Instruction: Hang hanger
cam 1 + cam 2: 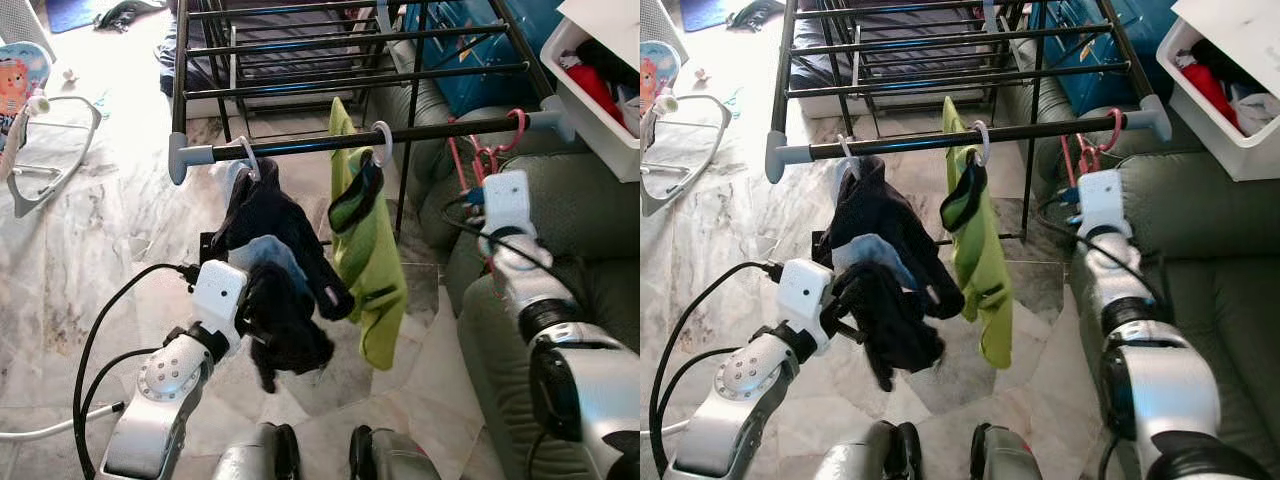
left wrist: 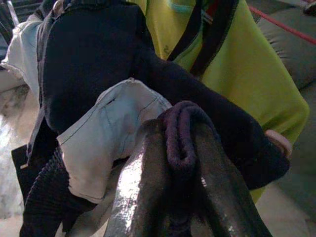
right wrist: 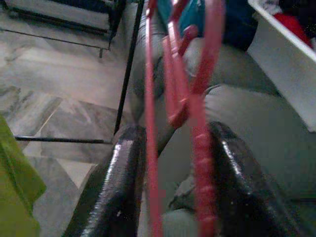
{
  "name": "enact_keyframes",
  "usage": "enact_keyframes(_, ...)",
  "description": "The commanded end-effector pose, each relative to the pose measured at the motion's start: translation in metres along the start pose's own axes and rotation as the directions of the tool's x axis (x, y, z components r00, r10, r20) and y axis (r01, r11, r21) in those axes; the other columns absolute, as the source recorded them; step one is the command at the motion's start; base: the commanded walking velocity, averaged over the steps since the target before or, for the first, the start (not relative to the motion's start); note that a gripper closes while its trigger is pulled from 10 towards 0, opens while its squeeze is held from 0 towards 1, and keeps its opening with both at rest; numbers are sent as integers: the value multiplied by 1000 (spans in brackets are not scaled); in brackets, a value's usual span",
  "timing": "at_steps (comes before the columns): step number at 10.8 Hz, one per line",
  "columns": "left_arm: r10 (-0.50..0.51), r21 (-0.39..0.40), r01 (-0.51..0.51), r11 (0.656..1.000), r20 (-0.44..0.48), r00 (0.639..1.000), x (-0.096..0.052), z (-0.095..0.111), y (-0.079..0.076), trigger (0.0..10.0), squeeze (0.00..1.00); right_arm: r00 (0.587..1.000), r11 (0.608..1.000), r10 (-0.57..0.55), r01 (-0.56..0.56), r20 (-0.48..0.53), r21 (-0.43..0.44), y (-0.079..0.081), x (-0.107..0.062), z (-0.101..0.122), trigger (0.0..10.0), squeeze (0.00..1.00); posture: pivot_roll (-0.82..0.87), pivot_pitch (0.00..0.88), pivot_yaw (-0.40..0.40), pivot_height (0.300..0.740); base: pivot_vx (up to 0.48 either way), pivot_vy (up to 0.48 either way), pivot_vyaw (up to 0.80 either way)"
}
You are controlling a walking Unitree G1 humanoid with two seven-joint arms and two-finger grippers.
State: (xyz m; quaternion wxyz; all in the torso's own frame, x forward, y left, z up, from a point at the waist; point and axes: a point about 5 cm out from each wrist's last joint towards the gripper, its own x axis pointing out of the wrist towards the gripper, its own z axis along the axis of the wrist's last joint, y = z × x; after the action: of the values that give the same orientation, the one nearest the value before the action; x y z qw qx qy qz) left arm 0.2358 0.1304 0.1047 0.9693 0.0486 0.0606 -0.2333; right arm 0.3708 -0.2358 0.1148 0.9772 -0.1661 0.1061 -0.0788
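A black drying rack's front bar (image 1: pixel 300 145) carries two white-hooked hangers, one with a dark navy garment (image 1: pixel 265 215) and one with a green garment (image 1: pixel 370 260). A pink hanger (image 1: pixel 492 150) hooks over the bar's right end, above the sofa. My left gripper (image 2: pixel 180 143) is low beside the navy garment, shut on a fold of its dark cloth. My right gripper (image 3: pixel 173 143) is raised just under the pink hanger (image 3: pixel 200 98); its fingers (image 3: pixel 118 177) are open, with the hanger's thin pink wires running between them.
A green sofa (image 1: pixel 590 220) runs along the right, with a white bin (image 1: pixel 600 110) of clothes above it. A baby bouncer (image 1: pixel 40 150) stands at the left on the marble floor. Black cables (image 1: pixel 100 330) loop beside my left arm.
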Motion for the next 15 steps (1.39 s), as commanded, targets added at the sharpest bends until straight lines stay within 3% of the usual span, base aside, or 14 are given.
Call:
enact_keyframes(1, -10, 7, 10, 1000, 4, 1000, 0, 2, -2, 10000, 0, 999, 1000, -10, 11, -34, 18, 1, -1, -7, 1412, 0, 68, 140, 27, 740, 0, 0, 0)
enact_keyframes(5, -22, 9, 22, 1000, -2, 1000, 1, 2, -3, 10000, 0, 997, 996, -44, 49, -69, 79, 3, -3, -14, 824, 0, 66, 138, 27, 740, 0, 0, 0)
enact_keyframes(6, -25, 10, 25, 1000, -2, 1000, 1, 2, -3, 10000, 0, 995, 994, -58, 65, -77, 90, 1, -4, -16, 78, 0, 66, 138, 27, 740, 0, 0, 0)
enact_keyframes(11, -29, 26, 29, 999, -7, 1000, 3, 1, -3, 10000, 0, 993, 989, -51, 65, -102, 133, 7, -7, -25, 0, 0, 61, 133, 31, 740, 0, 0, 0)
enact_keyframes(12, -29, 28, 29, 999, -8, 1000, 4, 1, -3, 10000, 0, 994, 989, -49, 62, -103, 137, 8, -8, -26, 2902, 0, 61, 133, 31, 740, 0, 0, 0)
enact_keyframes(13, -30, 28, 30, 999, -8, 1000, 4, 1, -4, 10000, 0, 994, 987, -43, 58, -103, 149, 8, -8, -27, 10000, 1000, 61, 133, 31, 740, 0, 0, 0)
enact_keyframes(15, -32, 29, 32, 999, -10, 999, 5, 0, -5, 10000, 0, 995, 987, -34, 48, -93, 155, 9, -8, -26, 10000, 1000, 57, 131, 29, 740, 0, 0, 0)
